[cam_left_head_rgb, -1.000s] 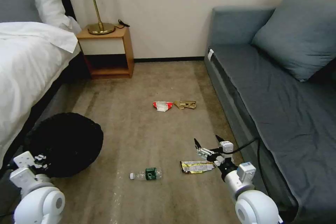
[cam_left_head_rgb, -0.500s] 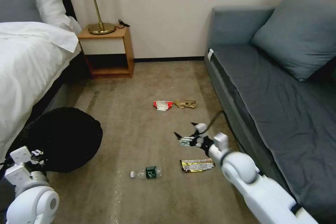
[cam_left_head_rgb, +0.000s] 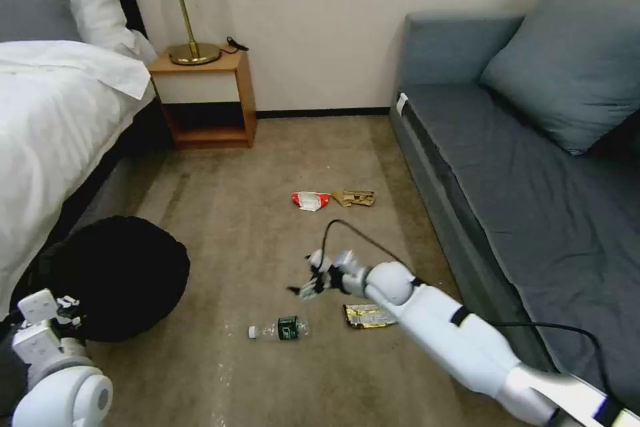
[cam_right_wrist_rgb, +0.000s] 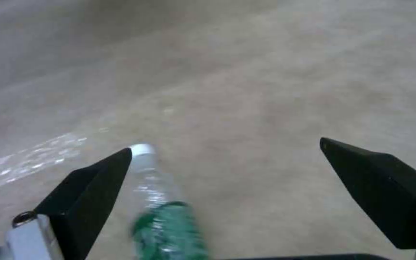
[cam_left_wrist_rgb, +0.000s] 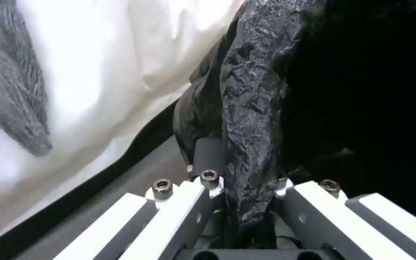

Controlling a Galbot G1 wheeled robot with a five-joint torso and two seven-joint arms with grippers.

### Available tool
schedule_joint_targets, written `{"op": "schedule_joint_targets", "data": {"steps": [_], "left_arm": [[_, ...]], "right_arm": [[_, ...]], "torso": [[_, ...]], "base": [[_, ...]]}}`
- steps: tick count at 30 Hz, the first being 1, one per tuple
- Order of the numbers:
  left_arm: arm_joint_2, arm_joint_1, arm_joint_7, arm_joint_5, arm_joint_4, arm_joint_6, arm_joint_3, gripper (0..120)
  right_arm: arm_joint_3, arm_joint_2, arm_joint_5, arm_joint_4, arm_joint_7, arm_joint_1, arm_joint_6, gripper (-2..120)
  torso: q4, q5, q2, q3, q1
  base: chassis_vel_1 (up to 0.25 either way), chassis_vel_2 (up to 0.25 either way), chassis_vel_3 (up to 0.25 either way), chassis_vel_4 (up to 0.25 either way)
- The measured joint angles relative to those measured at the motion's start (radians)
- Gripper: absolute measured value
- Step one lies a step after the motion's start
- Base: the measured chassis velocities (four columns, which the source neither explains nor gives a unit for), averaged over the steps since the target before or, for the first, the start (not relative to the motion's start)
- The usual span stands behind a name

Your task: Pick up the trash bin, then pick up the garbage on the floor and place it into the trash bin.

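— While the left gripper (cam_left_wrist_rgb: 246, 202) is clamping its jaws on the trash bin (cam_left_head_rgb: 117, 273) liner beside the bed (cam_left_head_rgb: 47, 120), where is the bottle (cam_left_head_rgb: 278, 329) lying?

— On the floor (cam_left_head_rgb: 267, 167), just below the right gripper (cam_left_head_rgb: 305, 288), whose jaws are gaping wide.

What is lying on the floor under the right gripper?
Under the open right gripper a clear bottle with green label and white cap lies on the carpet, nearer one fingertip. The bottle's lower end is out of frame.
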Motion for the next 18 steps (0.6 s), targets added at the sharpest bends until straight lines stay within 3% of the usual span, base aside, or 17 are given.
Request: {"op": "schedule_joint_targets", "data": {"steps": [14,18], "left_arm": [[-0.004,0.015,0.000,0.008,-0.047,0.016,0.003,3],[-0.019,0.026,0.003,0.003,-0.090,0.032,0.003,3]], "right_arm": [[-0.098,0.125,-0.073,-0.153,-0.025,0.002,0.011,100],[-0.097,0.193,-0.136,-0.286,-0.026,0.017,0.056,100]], "torso": [[0.0000,-0.0002,0.000,0.000,0.000],[0.0000,0.0002,0.000,0.000,0.000]], "base": [[0.000,0.000,0.000,0.000],[0.000,0.000,0.000,0.000]]}}
